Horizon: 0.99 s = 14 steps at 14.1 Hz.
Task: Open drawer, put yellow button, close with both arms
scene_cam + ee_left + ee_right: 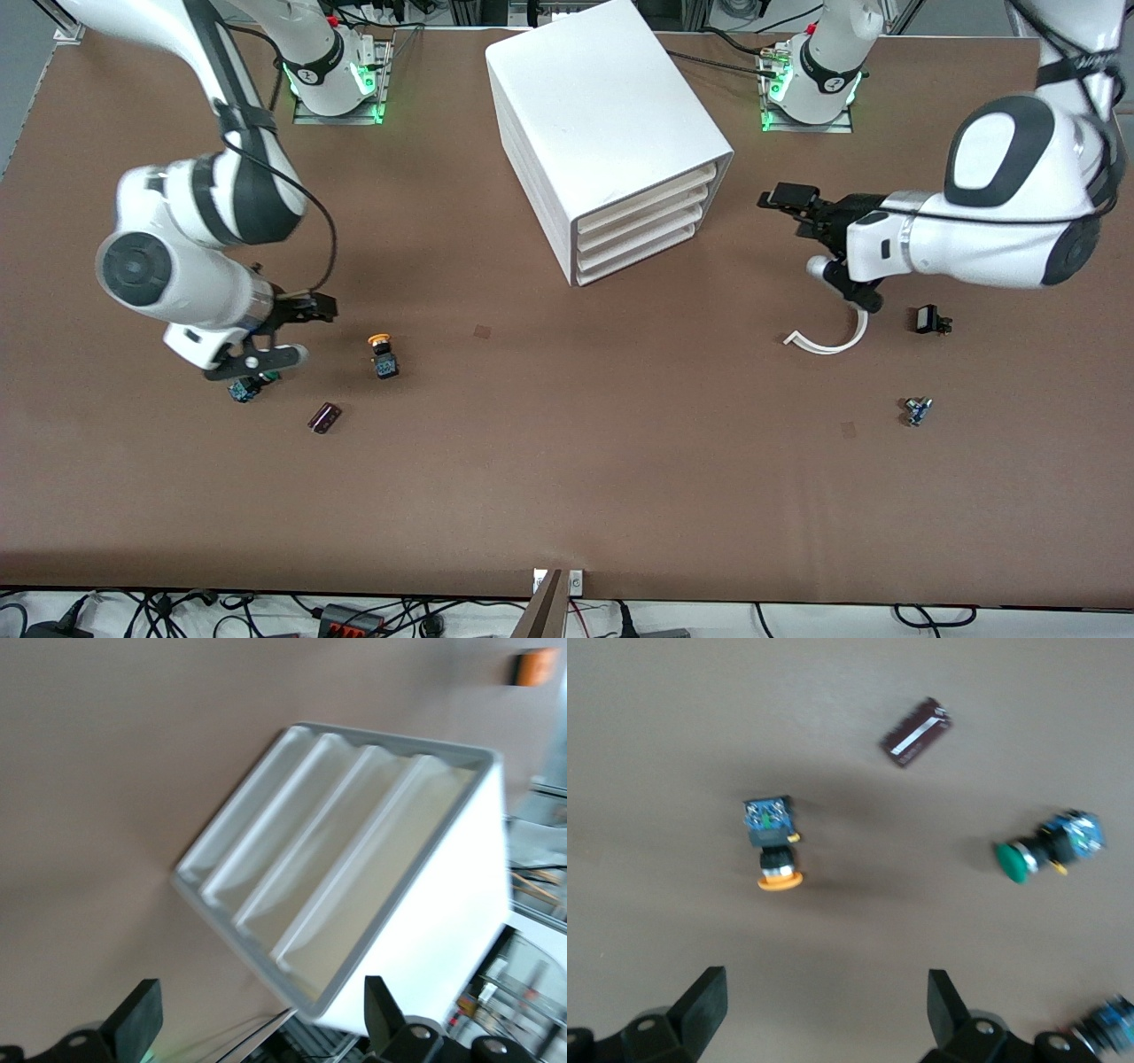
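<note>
Cabinet, mid-table; drawer closed. Left gripper, released, over table at the left arm's end. Right gripper, released, over table beside yellow button, which lies on its side.

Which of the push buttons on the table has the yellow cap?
The yellow button, lying on its side between the green-capped button under the right hand and the cabinet; its cap is yellow-orange, not green.
</note>
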### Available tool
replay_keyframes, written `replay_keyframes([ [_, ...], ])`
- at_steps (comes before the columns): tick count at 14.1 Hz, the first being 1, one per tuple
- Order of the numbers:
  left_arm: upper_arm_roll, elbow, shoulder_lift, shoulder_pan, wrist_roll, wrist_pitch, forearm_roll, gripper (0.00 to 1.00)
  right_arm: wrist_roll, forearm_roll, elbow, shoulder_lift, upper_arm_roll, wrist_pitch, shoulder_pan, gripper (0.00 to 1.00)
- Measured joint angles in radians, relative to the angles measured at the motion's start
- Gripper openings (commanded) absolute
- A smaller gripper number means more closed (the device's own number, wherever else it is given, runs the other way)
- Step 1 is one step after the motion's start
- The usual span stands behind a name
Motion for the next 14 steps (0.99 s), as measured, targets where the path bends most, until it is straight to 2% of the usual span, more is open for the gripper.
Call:
replay_keyframes([
  [1,0.000,-0.004,0.030,0.000,0.047,0.003,-0.058,0.87,0.000,0.000,0.000,0.032,0.000,0.035,0.011,1.00],
  [3,0.000,-0.012,0.088,0.000,0.165,0.004,-0.159,0.80,0.000,0.000,0.000,0.090,0.000,0.098,0.024,1.00],
  [7,-0.001,-0.094,0.173,-0.001,0.381,0.017,-0.349,0.80,0.000,0.000,0.017,0.172,0.000,0.173,0.057,1.00],
  [10,-0.007,-0.175,0.186,-0.002,0.470,0.023,-0.408,0.77,0.000,0.000,0.037,0.215,0.000,0.190,0.085,1.00],
  [14,-0.053,-0.275,0.187,-0.008,0.544,0.024,-0.457,0.74,0.000,0.000,0.040,0.259,-0.001,0.248,0.091,1.00],
])
